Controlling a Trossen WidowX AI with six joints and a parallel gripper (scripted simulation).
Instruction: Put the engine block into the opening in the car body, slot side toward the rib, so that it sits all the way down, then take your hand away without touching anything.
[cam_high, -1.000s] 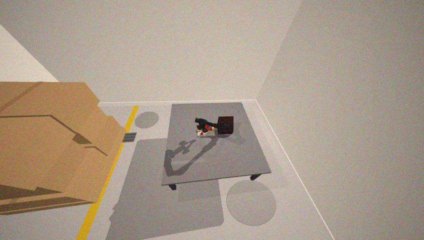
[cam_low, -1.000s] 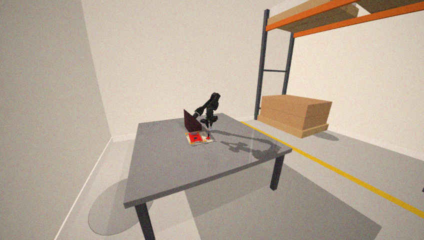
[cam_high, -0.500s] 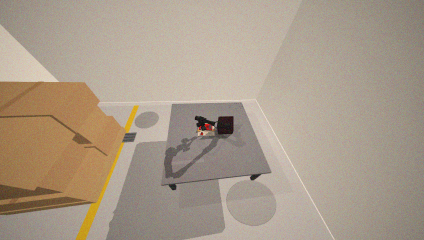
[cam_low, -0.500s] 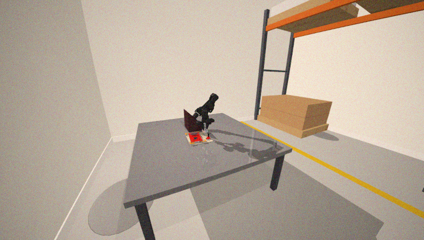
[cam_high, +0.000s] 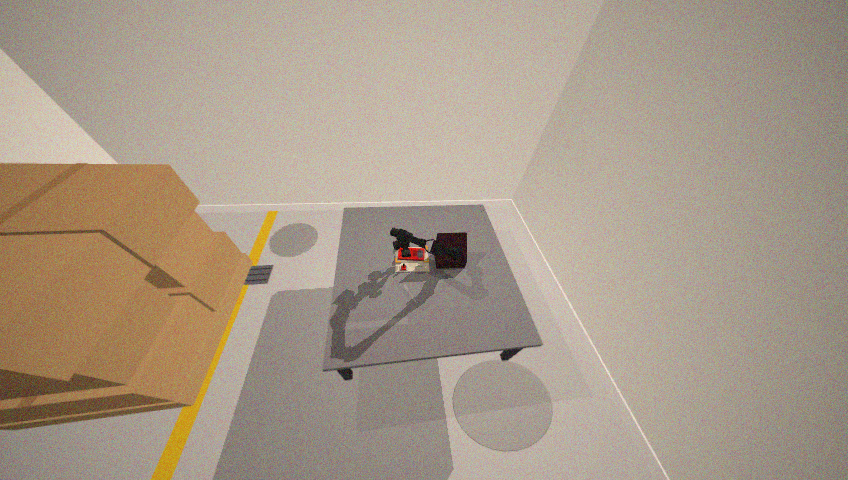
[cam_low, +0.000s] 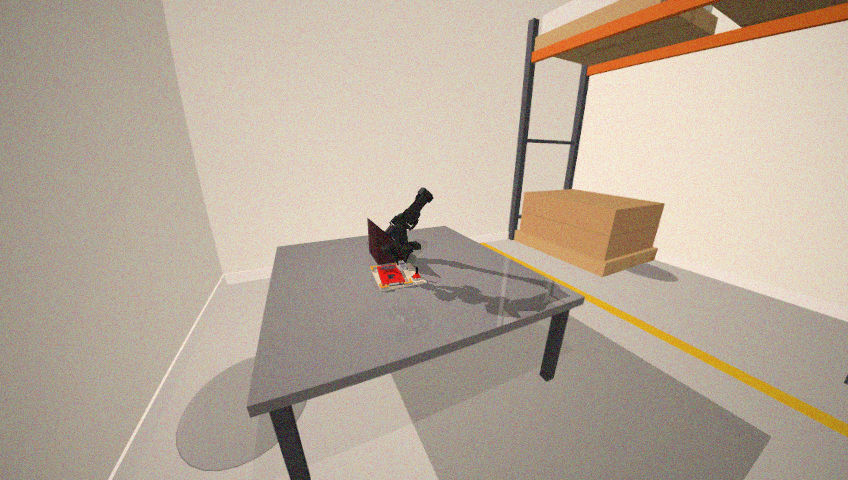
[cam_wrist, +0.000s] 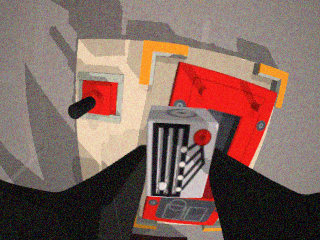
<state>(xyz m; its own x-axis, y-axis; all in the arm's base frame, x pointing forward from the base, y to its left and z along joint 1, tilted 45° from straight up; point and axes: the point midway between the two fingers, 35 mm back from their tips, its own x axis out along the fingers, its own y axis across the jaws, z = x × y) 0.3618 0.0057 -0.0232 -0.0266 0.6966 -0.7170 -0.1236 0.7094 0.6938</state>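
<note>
The engine block is a small light grey block with black slots, white dots and a red disc on the face toward the wrist camera. My gripper is shut on it, a black finger on each side. The red car body lies on a cream base with orange corner marks. In the wrist view the block overlaps the left part of the dark opening. It appears above the car body; the height gap is unclear. The block and right finger hide much of the opening. I cannot make out the rib.
A black stick rises from a red square on the base, left of the block in the wrist view. A dark red upright panel stands beside the arm on the grey table.
</note>
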